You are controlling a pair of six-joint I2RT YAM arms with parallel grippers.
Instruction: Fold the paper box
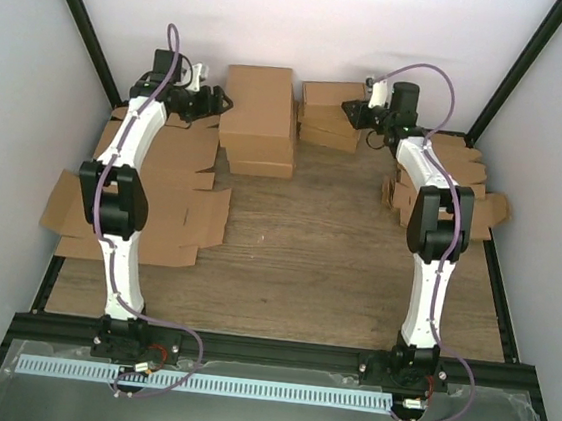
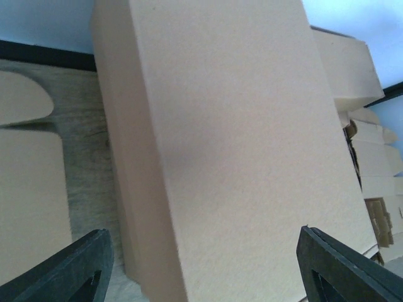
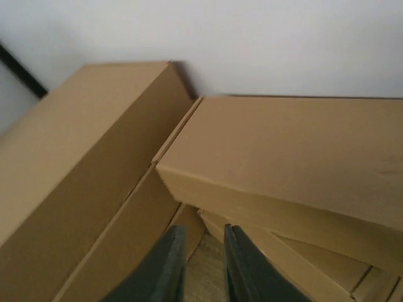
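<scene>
Cardboard from above: flat sheets under both arms, folded boxes stacked at the back between left gripper and right gripper; the small paper box cannot be picked out. Left wrist: jaws wide apart before a folded box. Right wrist: jaws nearly together, empty.

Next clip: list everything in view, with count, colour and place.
Folded boxes: two stacks, brown, back centre of table.
Flat cardboard sheets: several overlapping, brown, left side under left arm.
Die-cut cardboard pieces: one pile, brown, right side by right arm.
Table: one, wood-grain, under everything.
Cables: two, purple, one along each arm.
Left end effector: one, black, open, at the larger stack.
Right end effector: one, black, fingers nearly together, at the smaller stack.
</scene>
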